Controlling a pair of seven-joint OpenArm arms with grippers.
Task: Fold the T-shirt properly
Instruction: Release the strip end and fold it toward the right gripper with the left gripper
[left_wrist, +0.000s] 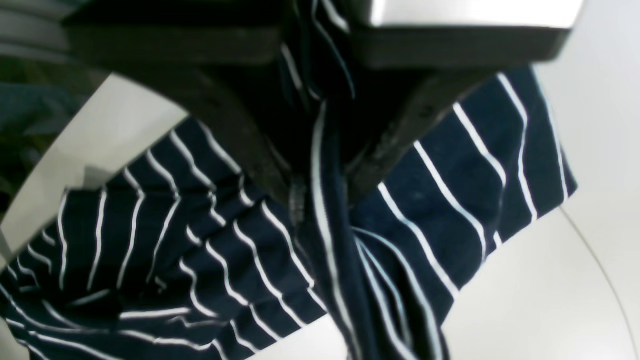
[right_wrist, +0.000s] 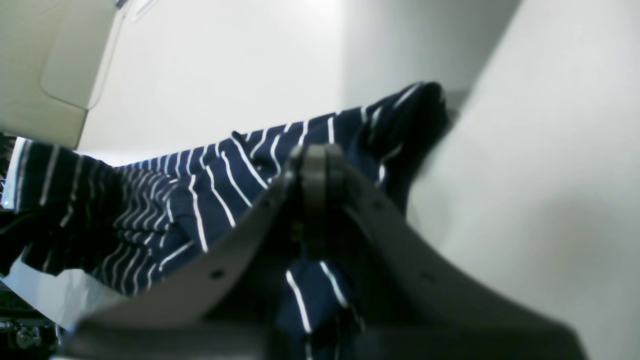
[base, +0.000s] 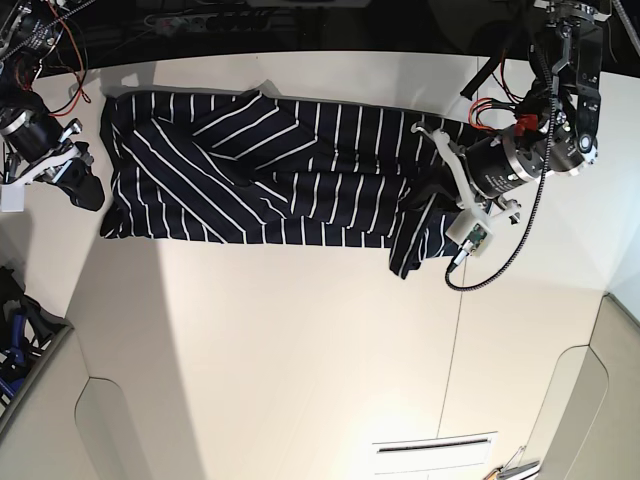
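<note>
The T-shirt (base: 270, 170) lies stretched across the far side of the desk (base: 300, 350). The left gripper (left_wrist: 320, 195) has jaws clamped on a bunched end; the right gripper is shut and empty. Risk: uneven pull, or slippage from a thin pinch, would skew the fold.

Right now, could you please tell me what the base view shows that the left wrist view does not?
Only the base view shows the whole T-shirt stretched long across the table, both arms, and the right pincer at its far end. Only the left wrist view shows the left pincer close up, shut on a bunched fold. Both show the navy, white-striped fabric and the pale tabletop.
</note>
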